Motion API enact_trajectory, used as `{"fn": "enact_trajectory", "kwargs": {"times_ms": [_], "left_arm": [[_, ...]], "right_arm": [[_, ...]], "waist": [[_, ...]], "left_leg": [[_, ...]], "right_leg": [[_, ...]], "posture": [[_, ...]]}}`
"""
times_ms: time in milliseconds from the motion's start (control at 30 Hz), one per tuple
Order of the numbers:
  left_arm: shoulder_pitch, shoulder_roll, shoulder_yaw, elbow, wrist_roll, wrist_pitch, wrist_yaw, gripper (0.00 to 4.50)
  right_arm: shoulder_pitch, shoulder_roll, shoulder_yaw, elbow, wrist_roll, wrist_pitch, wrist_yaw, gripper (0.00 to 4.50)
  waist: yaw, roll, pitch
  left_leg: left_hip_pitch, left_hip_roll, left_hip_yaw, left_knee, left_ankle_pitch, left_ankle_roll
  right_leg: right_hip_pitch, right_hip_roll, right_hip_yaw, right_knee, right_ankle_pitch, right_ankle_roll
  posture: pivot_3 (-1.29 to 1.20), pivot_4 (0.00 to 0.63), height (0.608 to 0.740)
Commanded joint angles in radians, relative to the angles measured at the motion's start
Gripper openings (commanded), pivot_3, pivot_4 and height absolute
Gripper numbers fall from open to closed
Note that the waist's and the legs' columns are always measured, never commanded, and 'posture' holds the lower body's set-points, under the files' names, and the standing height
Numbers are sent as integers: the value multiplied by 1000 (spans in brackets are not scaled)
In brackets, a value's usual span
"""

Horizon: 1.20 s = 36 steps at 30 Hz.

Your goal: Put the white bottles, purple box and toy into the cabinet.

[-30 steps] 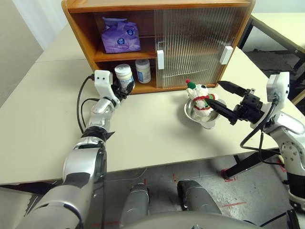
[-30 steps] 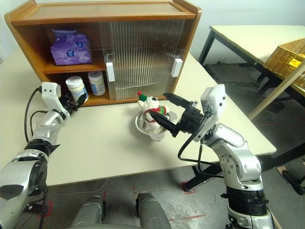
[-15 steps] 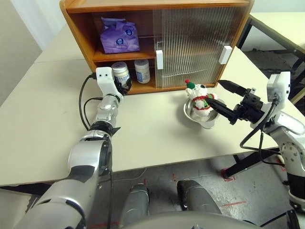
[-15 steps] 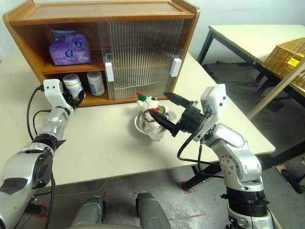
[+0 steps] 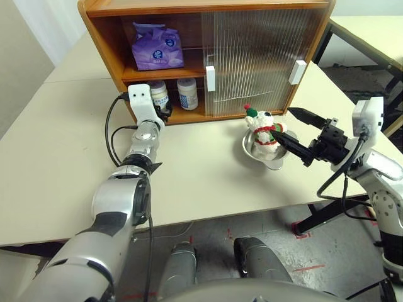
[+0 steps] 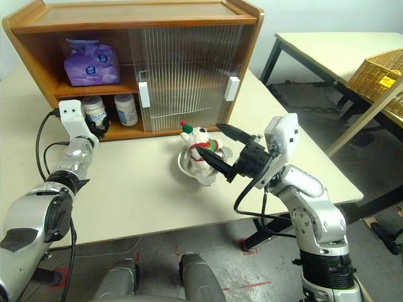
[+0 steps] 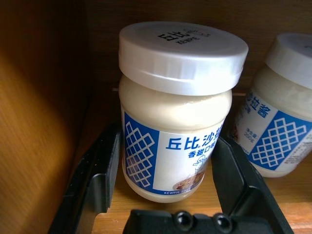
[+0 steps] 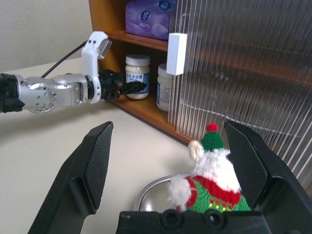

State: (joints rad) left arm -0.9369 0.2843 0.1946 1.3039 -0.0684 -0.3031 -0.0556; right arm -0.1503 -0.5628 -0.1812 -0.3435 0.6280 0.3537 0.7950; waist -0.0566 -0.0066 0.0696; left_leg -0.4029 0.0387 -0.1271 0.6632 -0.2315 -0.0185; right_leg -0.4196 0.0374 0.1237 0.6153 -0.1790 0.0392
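white bottles: we see two; the left bottle (image 7: pixel 178 112) stands upright on the lower shelf of the cabinet (image 5: pixel 107 12), at the left end; the second bottle (image 5: pixel 187 93) is just beside it at its 3 o'clock, also upright; the two look apart, not touching
left gripper: left gripper (image 7: pixel 165 165) reaches level into the lower shelf; its black fingers (image 7: pixel 95 170) sit either side of the left bottle's label, close against it; we read it as holding that bottle, which rests on the shelf board
purple box: purple box (image 5: pixel 157 47) on the upper shelf, at 12 o'clock of the bottles, leaning a little, purple wrapper flap at its top
cabinet: left half open; ribbed sliding doors (image 5: pixel 258 56) cover the right half; white handles (image 5: pixel 211 78) at the door edges
toy: toy (image 5: pixel 263 132) sits upright in the steel bowl (image 5: pixel 252 152) on the table (image 5: pixel 208 182), at 5 o'clock of the cabinet's doors, well apart from the bottles
right gripper: right gripper (image 8: pixel 170 161) hovers at 3 o'clock of the toy; fingers spread wide, holding nothing; we see the toy between them in the wrist view but not touched
other: wicker basket (image 6: pixel 378 72) on a second table at 2 o'clock
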Motion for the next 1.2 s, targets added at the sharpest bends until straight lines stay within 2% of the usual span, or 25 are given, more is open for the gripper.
{"fn": "enact_trajectory", "kwargs": {"times_ms": [33,133,267,1200], "left_arm": [[-23,-3,4,11,17,7,9,3074],[-24,-3,3,12,25,14,8,3074],[-24,-5,4,13,33,20,8,4447],[50,-32,5,-26,38,-54,20,4483]], "right_arm": [[11,-3,-9,-15,6,1,-1,4500],[11,-4,-9,-16,7,2,-3,4500],[11,-6,-11,-14,8,3,-2,4500],[-33,-1,12,19,-2,2,24,4500]], "waist": [[-1,0,0],[-2,0,0],[-2,0,0],[-1,0,0]], "left_leg": [[0,0,0,0,0,0],[0,0,0,0,0,0],[0,0,0,0,0,0],[2,0,0,1,1,1]], "right_leg": [[0,0,0,0,0,0],[0,0,0,0,0,0],[0,0,0,0,0,0],[3,0,0,1,0,0]], "posture": [[-153,73,740],[-154,74,740],[-151,73,740],[-117,58,740]]}}
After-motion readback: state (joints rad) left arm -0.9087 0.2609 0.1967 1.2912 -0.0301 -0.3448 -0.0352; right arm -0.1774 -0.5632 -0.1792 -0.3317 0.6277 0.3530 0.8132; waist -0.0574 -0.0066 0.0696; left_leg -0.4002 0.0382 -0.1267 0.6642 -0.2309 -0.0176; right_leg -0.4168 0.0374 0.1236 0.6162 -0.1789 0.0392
